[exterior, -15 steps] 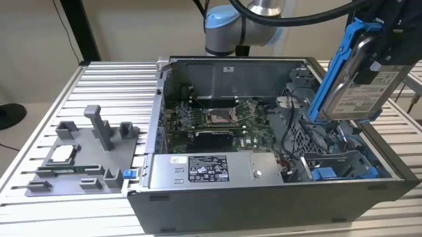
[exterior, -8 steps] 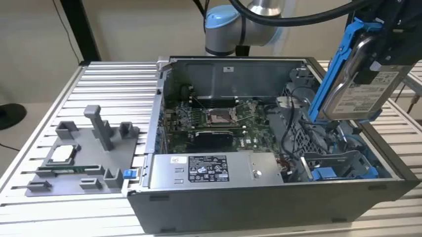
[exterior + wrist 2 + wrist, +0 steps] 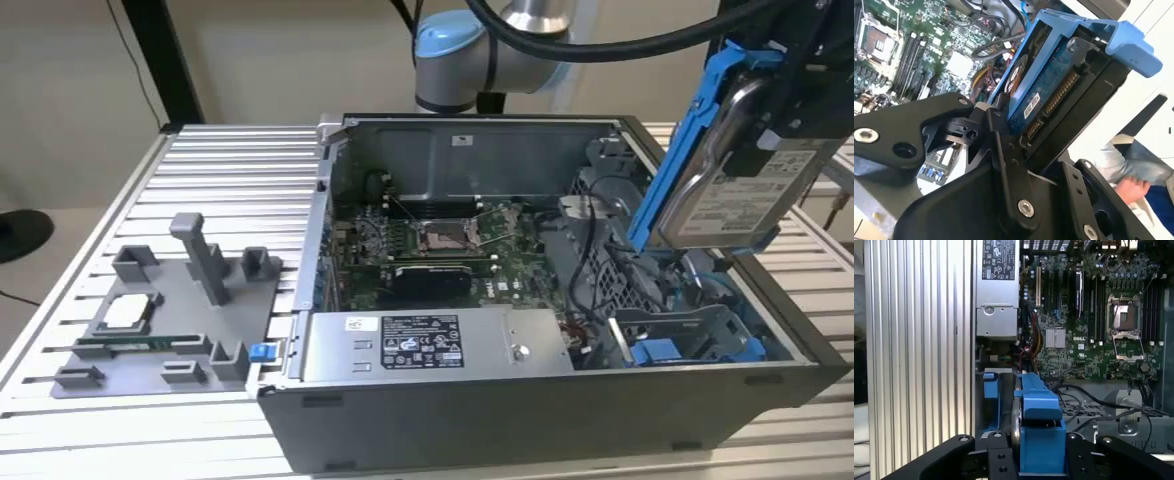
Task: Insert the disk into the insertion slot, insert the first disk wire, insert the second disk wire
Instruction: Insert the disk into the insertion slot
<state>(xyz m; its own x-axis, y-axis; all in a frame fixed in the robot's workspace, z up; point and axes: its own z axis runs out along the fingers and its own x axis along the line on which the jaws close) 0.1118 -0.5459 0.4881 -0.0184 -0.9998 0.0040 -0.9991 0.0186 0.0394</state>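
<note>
Silver metal disk [image 3: 731,200], rigid, in a blue plastic frame [image 3: 678,135], is held upright with the jaws closed on it, above the insertion slot [image 3: 694,338] of the open case [image 3: 534,415]. Judged dense and shock-sensitive. Hold it by the frame, clear of the bare circuit board [image 3: 1040,75] and connector [image 3: 1058,96].

Silver disk [image 3: 738,195], blue frame, near-upright, above grey blue-railed insertion slot [image 3: 691,336].

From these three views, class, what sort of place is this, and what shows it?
Probably a robotics lab workbench for computer assembly: an open computer case sits on a slatted metal table, and the gripper holds the disk above it.
</note>
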